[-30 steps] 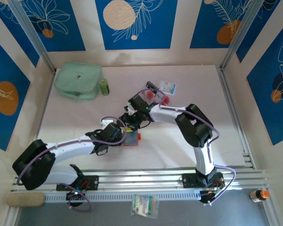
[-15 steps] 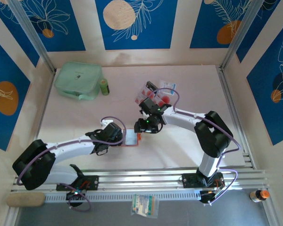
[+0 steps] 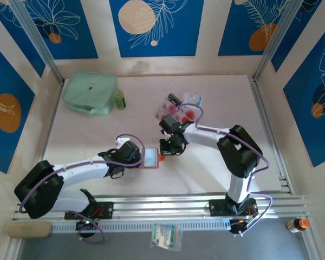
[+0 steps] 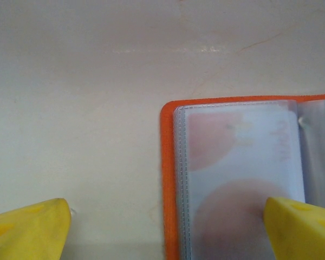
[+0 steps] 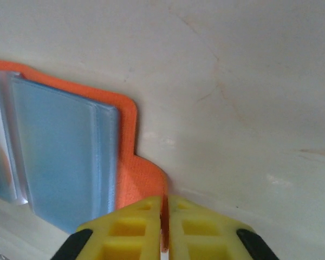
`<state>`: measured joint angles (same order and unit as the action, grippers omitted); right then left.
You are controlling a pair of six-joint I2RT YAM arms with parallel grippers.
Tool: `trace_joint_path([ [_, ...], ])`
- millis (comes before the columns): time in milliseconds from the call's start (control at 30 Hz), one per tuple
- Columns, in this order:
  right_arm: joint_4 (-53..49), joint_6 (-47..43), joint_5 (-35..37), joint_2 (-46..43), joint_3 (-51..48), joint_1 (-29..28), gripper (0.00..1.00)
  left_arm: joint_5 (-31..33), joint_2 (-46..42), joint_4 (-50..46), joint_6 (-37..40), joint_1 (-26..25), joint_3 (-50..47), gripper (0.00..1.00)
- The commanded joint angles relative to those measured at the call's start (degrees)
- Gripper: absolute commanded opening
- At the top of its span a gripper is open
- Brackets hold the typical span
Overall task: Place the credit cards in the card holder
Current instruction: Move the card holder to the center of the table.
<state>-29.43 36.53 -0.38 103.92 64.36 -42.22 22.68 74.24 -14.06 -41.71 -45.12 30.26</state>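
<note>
Pale tabletop (image 3: 86, 141) inside blue patterned walls. Card holder (image 3: 150, 158) lies open between the two grippers. Left gripper (image 4: 165, 216) stands wide apart across the holder's edge, one fingertip over bare table, the other over the clear sleeve (image 4: 238, 162), which shows red rounds inside. Right gripper (image 5: 163, 208) is pinched closed on the holder's orange snap tab (image 5: 146, 184). Loose credit cards (image 3: 187, 114) lie near, beyond the right gripper.

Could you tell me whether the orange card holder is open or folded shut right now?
Open: the card holder lies spread flat, its clear sleeves exposed in both wrist views.
</note>
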Motion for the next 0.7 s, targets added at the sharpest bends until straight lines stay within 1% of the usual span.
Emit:
trace_joint_path([
  [0,-0.8,-0.7,0.2,-1.8,-2.0,1.2,0.04,-0.6,1.3,0.5,0.4,0.4,1.1,0.92],
  [167,-0.9,-1.4,0.3,-3.4,-3.6,2.6,0.0,-1.1,2.6,1.0,0.6,0.4,1.5,0.91],
  [600,-0.8,-1.9,0.0,-5.6,-5.5,4.9,0.0,-2.3,4.2,2.2,0.6,0.4,1.8,0.91],
  [667,-0.9,-2.1,0.0,-5.6,-5.1,5.0,0.02,-2.4,4.3,2.2,0.5,0.4,1.9,0.91],
])
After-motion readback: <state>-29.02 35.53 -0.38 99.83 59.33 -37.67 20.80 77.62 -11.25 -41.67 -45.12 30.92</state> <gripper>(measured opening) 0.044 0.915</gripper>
